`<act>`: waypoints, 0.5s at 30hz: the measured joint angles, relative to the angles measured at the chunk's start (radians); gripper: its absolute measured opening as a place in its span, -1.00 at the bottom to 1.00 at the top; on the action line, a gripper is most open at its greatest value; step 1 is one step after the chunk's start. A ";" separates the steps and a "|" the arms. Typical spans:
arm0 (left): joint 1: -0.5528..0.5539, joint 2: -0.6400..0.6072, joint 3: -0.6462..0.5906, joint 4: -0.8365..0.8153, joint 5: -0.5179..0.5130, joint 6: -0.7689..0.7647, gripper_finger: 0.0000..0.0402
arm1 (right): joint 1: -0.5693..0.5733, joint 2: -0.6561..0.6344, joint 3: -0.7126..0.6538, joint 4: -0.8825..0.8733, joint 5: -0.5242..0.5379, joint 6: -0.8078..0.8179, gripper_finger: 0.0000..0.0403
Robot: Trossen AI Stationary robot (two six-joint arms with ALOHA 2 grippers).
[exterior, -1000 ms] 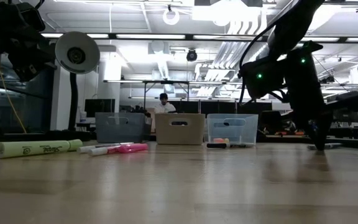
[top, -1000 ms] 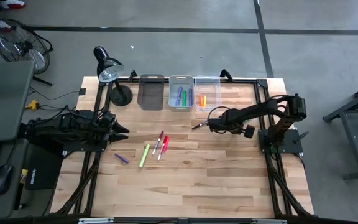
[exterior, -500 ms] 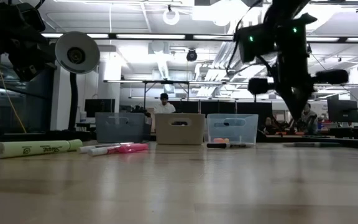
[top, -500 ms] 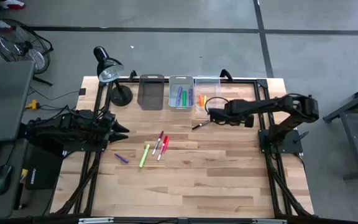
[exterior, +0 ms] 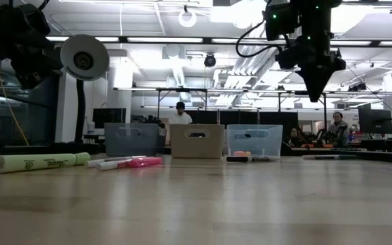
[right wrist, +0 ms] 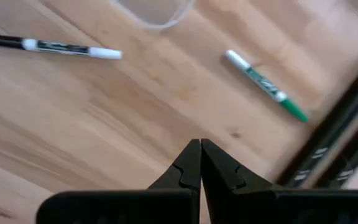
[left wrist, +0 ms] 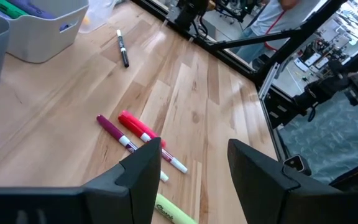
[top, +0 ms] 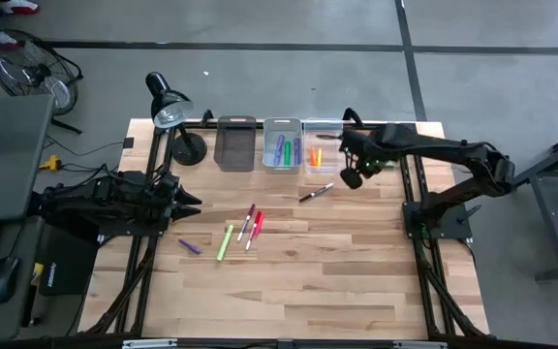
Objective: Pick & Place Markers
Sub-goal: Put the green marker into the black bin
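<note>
Markers lie loose on the wooden table: a black-and-white one (top: 316,192), two reddish ones (top: 252,225), a lime one (top: 225,242) and a purple one (top: 190,246). The right wrist view shows the black-and-white marker (right wrist: 55,46) and a green marker (right wrist: 266,84) flat on the wood. My right gripper (top: 352,167) hangs high over the table near the clear bins, shut and empty, fingers pointing down (exterior: 316,92). My left gripper (top: 190,202) waits open at the table's left, to the left of the reddish markers (left wrist: 140,129).
Three bins stand in a row at the far edge: a dark grey one (top: 236,143), a clear one with green and blue markers (top: 282,145), and a clear one with orange markers (top: 323,145). A black desk lamp (top: 172,111) stands at the far left. Black frame rails edge the table.
My right gripper has risen well clear of the table and gone toward the far edge, away from the black-and-white marker, while its wrist rolled. It has stayed shut. The black-and-white marker stays flat on the table.
</note>
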 joint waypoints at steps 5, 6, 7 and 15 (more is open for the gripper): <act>0.000 0.000 0.000 0.000 -0.034 -0.031 -0.09 | -0.141 0.005 0.005 0.067 -0.006 -0.144 -1.00; 0.000 0.000 0.000 0.000 -0.048 -0.044 -0.09 | -0.171 0.010 -0.005 0.095 -0.024 -0.176 -1.00; 0.000 0.000 0.000 0.000 -0.066 -0.058 -0.09 | -0.201 0.019 -0.017 0.122 -0.043 -0.218 -1.00; 0.000 0.000 0.000 0.000 -0.163 -0.106 -0.09 | -0.348 0.165 -0.040 0.240 0.002 -0.641 -1.00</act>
